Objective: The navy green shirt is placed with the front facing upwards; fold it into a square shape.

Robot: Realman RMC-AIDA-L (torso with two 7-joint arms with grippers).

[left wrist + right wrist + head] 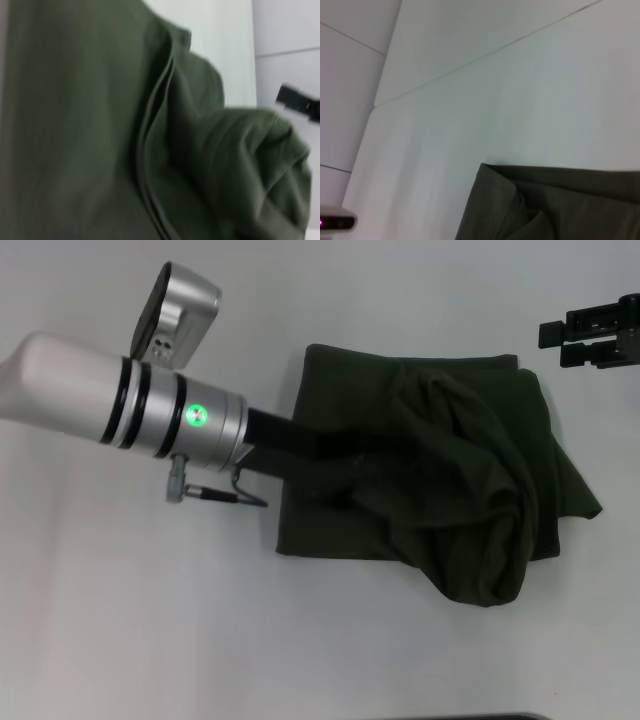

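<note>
White table (120, 620) is covered at centre by the bunched shirt (450, 470). Cloth hides the left gripper (345, 465), grip untellable; the fold could be dragged apart. Right gripper (597, 335) is parked far right.

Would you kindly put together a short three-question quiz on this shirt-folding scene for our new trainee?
1. True or false: the navy green shirt already lies as a neat, flat square.
2. Which arm reaches over the shirt: A) left, B) right, C) both?
3. Fill in: the right hand waits off the shirt, above the white ____.

Key:
1. False; the shirt's right part is bunched and rumpled.
2. A; the left hand is down among the folds.
3. table.
</note>
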